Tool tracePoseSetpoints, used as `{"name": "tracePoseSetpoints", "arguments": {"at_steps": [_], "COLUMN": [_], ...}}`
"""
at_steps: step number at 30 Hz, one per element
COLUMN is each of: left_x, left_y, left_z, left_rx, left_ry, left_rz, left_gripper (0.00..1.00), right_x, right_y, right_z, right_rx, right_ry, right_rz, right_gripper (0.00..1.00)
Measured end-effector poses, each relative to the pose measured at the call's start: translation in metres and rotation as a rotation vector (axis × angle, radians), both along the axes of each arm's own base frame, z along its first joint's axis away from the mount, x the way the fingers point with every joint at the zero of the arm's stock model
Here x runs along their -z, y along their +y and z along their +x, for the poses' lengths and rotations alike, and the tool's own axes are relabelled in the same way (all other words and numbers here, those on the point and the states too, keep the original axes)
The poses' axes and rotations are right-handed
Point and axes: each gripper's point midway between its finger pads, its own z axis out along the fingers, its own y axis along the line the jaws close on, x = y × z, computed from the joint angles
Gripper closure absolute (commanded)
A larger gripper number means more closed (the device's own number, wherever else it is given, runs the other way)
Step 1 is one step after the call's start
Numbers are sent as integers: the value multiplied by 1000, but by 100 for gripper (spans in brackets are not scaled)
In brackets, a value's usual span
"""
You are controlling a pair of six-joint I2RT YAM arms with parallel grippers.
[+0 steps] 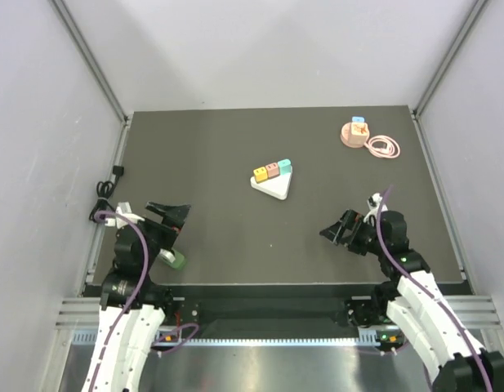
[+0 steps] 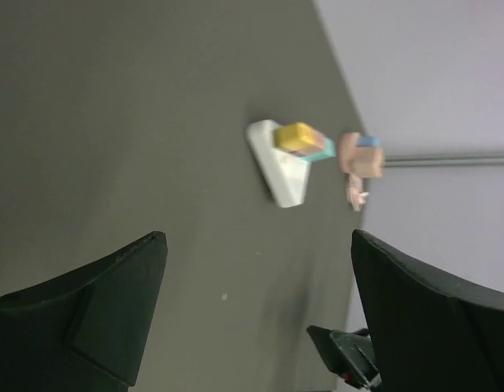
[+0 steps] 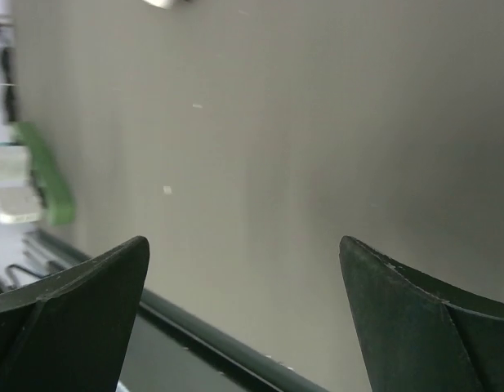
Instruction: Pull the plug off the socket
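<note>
The left gripper [image 1: 168,212] is held over the near-left of the table [image 1: 202,155], its jaws spread wide and nothing between them; the white triangular socket block [image 1: 274,188], with yellow, pink and teal plugs [image 1: 272,170] seated along its far edge, is found mid-table, well apart from both arms; the right gripper [image 1: 337,226] is likewise spread and empty; a pink round unit [image 1: 352,135] with a coiled cable [image 1: 385,147] lies far right. Should a plug be pulled while the block is left unbraced, the whole block may be lifted; a neighbouring plug may be pinched by mistake.
</note>
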Motion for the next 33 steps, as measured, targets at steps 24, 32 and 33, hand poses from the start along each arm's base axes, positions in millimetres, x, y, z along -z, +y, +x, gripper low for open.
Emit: {"name": "tracePoseSetpoints", "arguments": {"at_steps": [24,32,33], "left_x": [15,20,18], "left_y": [-76,-148,-154], "left_z": [33,24,23], "left_rx": [534,776,793], "left_ry": [48,36,24], "left_rz": [74,165,177], "left_gripper": [12,18,18], "right_x": [-3,2,6], "right_y": [71,116,121], "right_z": [138,173,171], "right_rx": [-45,-51,-54], "right_ry": [-87,-145,-145], "right_rz": [218,294,290], "right_gripper": [0,3,3]}}
